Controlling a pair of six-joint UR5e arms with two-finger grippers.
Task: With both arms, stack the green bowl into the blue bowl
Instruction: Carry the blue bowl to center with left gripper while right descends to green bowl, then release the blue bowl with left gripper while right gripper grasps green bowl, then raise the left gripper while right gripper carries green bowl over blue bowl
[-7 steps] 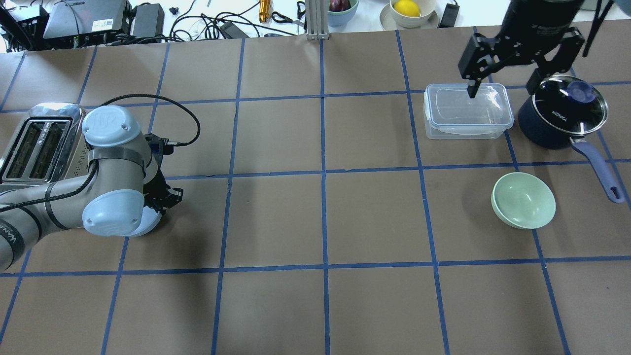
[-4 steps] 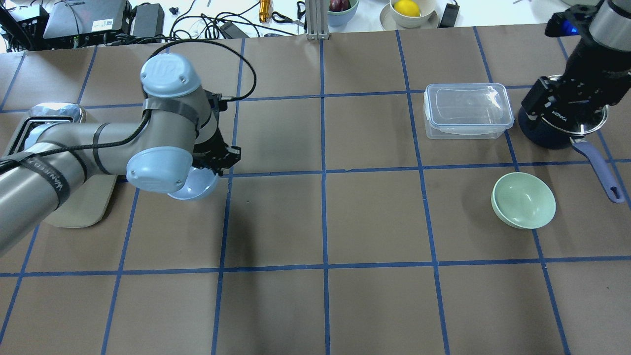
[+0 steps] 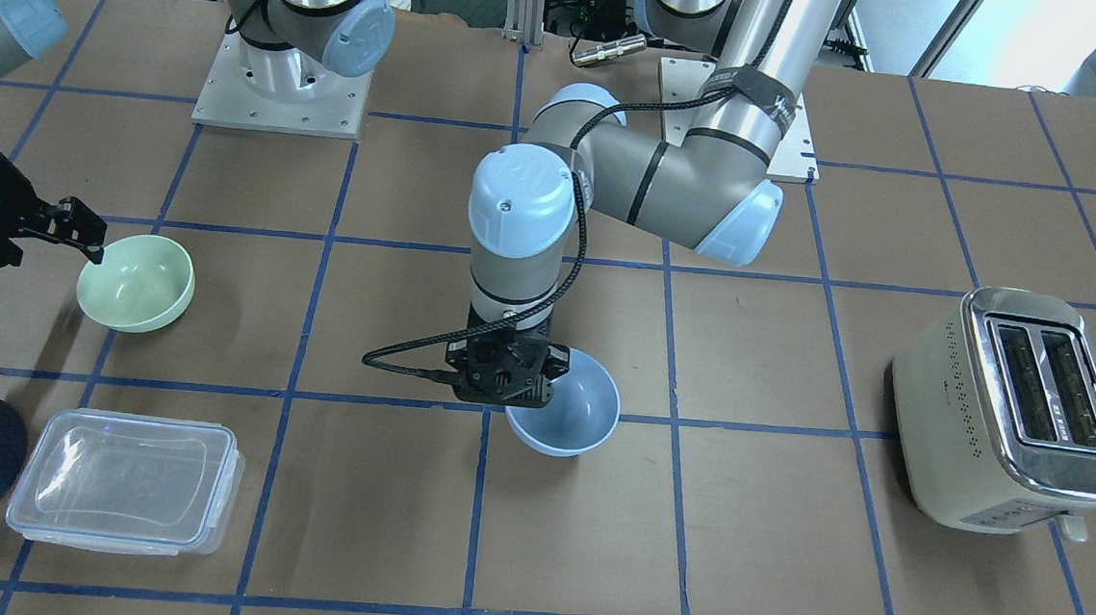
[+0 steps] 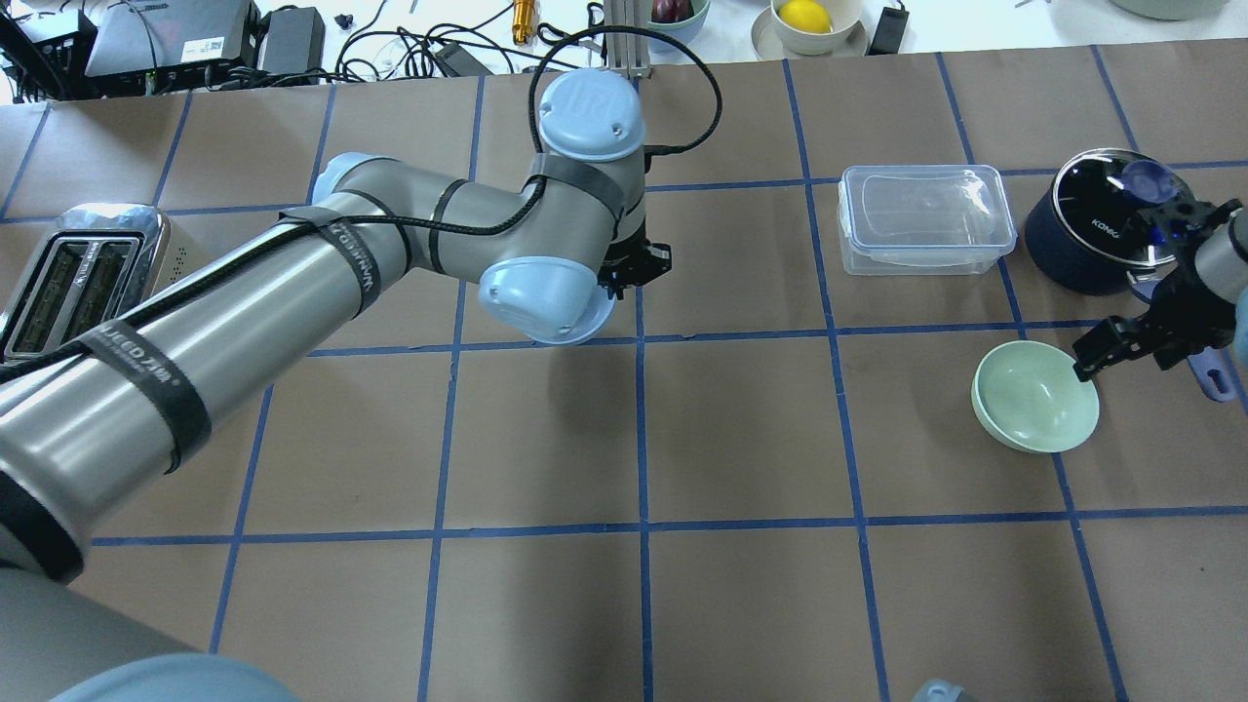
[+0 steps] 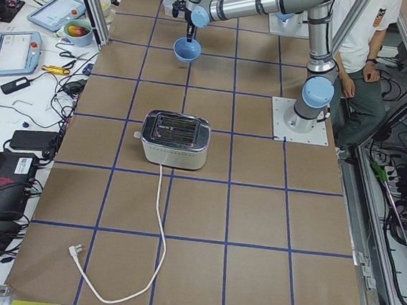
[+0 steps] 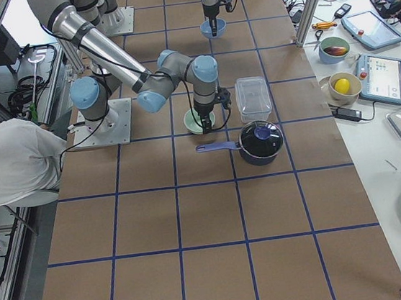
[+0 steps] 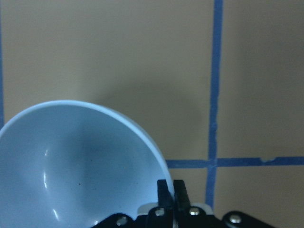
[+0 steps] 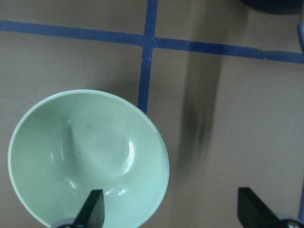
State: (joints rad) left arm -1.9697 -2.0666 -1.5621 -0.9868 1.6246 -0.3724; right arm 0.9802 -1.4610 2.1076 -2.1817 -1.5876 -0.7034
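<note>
We count two bowls: one green bowl (image 4: 1033,395) at four o'clock from overhead, one blue bowl (image 3: 579,411) near centre. One toaster (image 4: 68,283) at nine, one clear container (image 4: 921,219) and one saucepan (image 4: 1063,263) at two. Two arms: left arm (image 4: 292,263), right arm (image 6: 102,45).

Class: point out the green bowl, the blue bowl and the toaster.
green bowl (image 4: 1035,397): overhead view, inner bottom.
blue bowl (image 3: 584,404): front-facing view, inner wall.
toaster (image 3: 945,424): front-facing view, cream side.
</note>
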